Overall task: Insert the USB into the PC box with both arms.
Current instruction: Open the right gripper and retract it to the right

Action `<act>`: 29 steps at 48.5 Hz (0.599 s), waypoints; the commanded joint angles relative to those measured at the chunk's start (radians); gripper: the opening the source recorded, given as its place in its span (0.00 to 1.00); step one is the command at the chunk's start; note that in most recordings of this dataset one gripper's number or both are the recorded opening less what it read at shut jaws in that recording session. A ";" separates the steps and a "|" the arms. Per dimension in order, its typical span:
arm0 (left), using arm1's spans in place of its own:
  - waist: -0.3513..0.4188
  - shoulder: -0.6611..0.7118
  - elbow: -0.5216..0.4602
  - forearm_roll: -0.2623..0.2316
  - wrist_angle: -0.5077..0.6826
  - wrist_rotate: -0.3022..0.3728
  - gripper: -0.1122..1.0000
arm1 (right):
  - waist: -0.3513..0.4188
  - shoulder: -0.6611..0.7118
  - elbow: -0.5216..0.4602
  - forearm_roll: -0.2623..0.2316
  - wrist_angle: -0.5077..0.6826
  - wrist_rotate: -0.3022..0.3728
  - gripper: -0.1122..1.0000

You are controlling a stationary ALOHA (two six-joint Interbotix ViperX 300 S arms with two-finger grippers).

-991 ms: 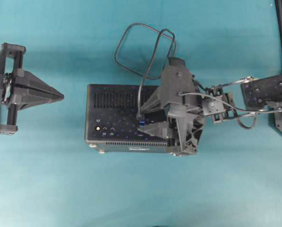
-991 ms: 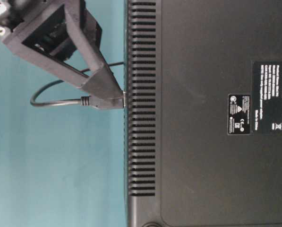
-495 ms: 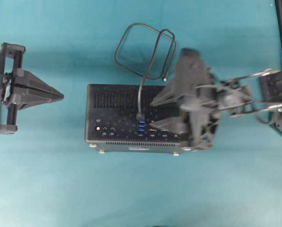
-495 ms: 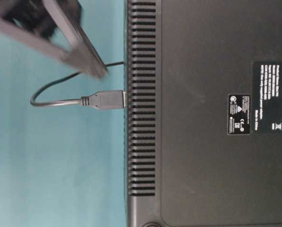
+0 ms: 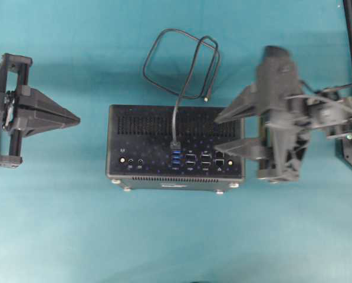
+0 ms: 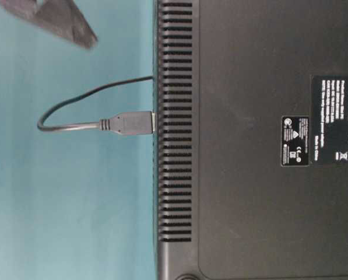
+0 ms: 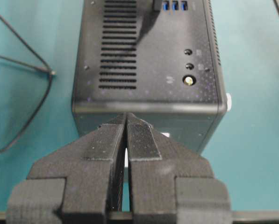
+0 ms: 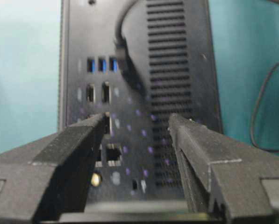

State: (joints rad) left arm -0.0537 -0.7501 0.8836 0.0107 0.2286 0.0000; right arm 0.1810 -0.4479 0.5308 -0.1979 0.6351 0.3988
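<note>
Since the USB (image 5: pixel 176 145) plug already sat in a blue port on top of the PC box (image 5: pixel 140 144), my right gripper (image 5: pixel 218 134) hung apart at the box's three o'clock, my left gripper (image 5: pixel 75 121) pinched together at nine. The light cable looked limp; only its stiff plug would offer a hold.

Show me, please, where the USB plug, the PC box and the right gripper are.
USB plug (image 6: pixel 132 123), table-level view: on the plug body.
PC box (image 5: pixel 140 117), overhead view: on the vent grille.
right gripper (image 5: pixel 216 132), overhead view: midway between its open fingertips.
</note>
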 commanded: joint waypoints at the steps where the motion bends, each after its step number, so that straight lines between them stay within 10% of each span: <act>1: -0.011 -0.002 -0.023 0.003 -0.029 0.005 0.10 | 0.008 -0.044 0.009 -0.002 -0.002 0.005 0.69; 29: -0.028 0.023 -0.023 0.003 -0.140 0.012 0.10 | 0.021 -0.222 0.163 -0.002 -0.012 0.006 0.68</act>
State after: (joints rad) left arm -0.0782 -0.7286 0.8851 0.0107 0.1012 0.0107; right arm 0.1994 -0.6504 0.6980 -0.1963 0.6305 0.4004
